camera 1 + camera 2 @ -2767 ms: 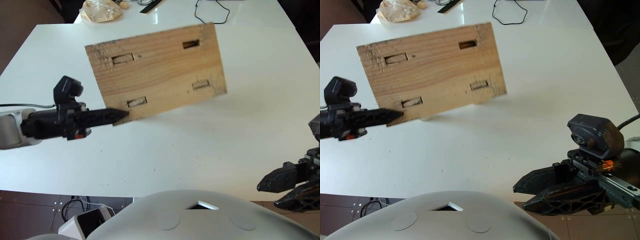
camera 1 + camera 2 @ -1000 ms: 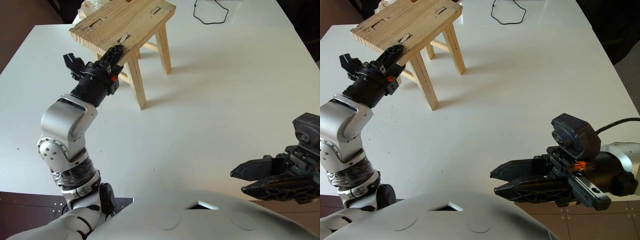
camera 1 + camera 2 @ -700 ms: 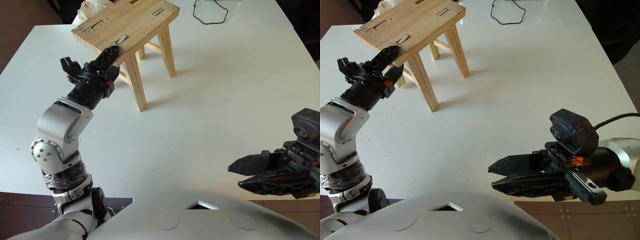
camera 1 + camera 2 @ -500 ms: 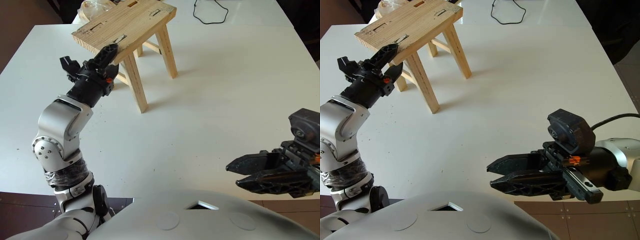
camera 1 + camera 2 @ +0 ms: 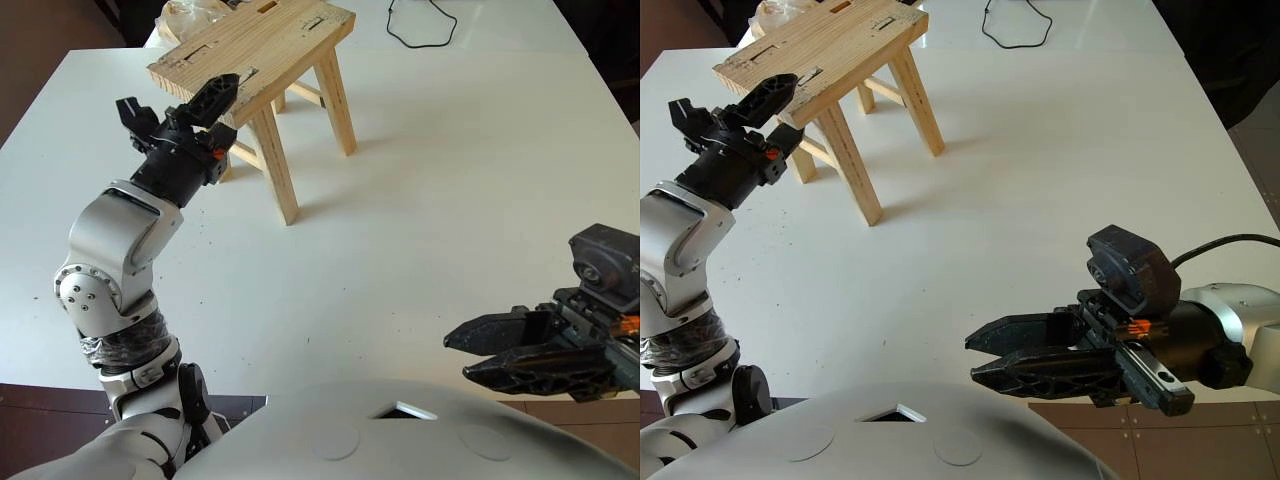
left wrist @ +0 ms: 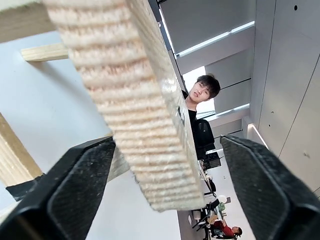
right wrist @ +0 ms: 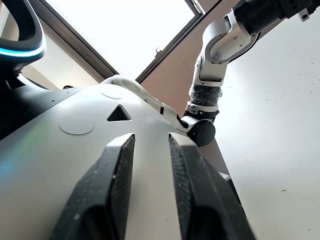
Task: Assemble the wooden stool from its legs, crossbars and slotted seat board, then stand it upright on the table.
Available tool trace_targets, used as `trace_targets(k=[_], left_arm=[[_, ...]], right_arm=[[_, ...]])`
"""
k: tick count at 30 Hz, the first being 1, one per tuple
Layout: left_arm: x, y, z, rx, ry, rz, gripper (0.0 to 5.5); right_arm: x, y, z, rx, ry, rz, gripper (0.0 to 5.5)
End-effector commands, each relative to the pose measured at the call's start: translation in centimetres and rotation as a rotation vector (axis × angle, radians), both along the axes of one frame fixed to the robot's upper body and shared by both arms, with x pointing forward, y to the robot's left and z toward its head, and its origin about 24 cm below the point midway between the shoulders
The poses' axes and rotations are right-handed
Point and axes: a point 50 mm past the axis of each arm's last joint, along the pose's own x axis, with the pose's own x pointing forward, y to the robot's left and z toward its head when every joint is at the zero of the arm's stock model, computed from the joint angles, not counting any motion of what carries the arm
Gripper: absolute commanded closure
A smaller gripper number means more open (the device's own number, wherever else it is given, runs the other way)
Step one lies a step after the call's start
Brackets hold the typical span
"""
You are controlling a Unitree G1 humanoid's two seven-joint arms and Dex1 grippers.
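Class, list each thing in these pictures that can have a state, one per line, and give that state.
Stool: assembled, standing upright on the table.
Left gripper: open, fingers either side of the stool's top edge, not clamped on it.
Right gripper: open, empty, by the table's near edge.

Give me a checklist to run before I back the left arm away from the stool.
1. The stool stands upright on the table: ok.
2. All four feet flat on it: cannot tell from this angle.
3. The left gripper is open: ok.
4. The seat edge is out of its jaws: not ok, they straddle it.
5. The right gripper is open, empty and far from the stool: ok.
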Motion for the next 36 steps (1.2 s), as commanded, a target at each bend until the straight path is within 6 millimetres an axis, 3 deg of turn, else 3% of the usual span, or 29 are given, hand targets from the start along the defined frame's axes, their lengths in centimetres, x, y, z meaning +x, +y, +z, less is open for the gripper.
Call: trace_targets(k=[1,4,7,10,15,20,23,28,32,36], left_arm=[[-0.7,0.3,-1.7,0.018,0.063,0.002,1.0],[-1.1,0.6,-2.3,0.001,0.063,0.002,0.53],[-2.2,-0.2,-2.1,-0.064,-0.072,-0.078,0.11],[-3.3,-0.9,-1.9,-0.128,-0.18,-0.128,0.11],[-4.6,-0.1,-3.7,-0.117,-0.158,-0.182,0.11],[-7.8,0.0,-4.5,-0.08,-0.185,-0.364,0.11],[-8.8,-0.7,-2.9,-0.046,-0.299,-0.483,0.11],[-8.2,-2.0,1.0,0.05,-0.524,-0.544,0.11],[-7.5,-3.0,4.5,0.117,-0.712,-0.544,0.11],[-6.3,-2.3,6.2,0.232,-0.748,-0.497,0.11]], right_arm=[[0.1,0.1,0.1,0.002,-0.005,0.007,4.24],[0.1,0.1,0.1,-0.001,-0.003,0.013,4.24],[0.1,0.2,0.1,0.001,-0.001,0.016,4.24],[0.2,0.3,0.0,0.003,0.0,0.016,4.24],[0.1,0.5,-0.1,0.013,0.002,0.011,4.24],[0.2,0.7,-0.3,0.03,-0.006,-0.026,4.24],[0.3,0.9,-0.6,0.047,-0.005,-0.074,4.24],[1.2,1.1,-0.9,0.069,-0.021,-0.196,4.24],[1.9,1.5,-1.3,0.054,-0.065,-0.264,4.24],[2.9,1.9,-1.9,0.053,-0.127,-0.352,4.24]])
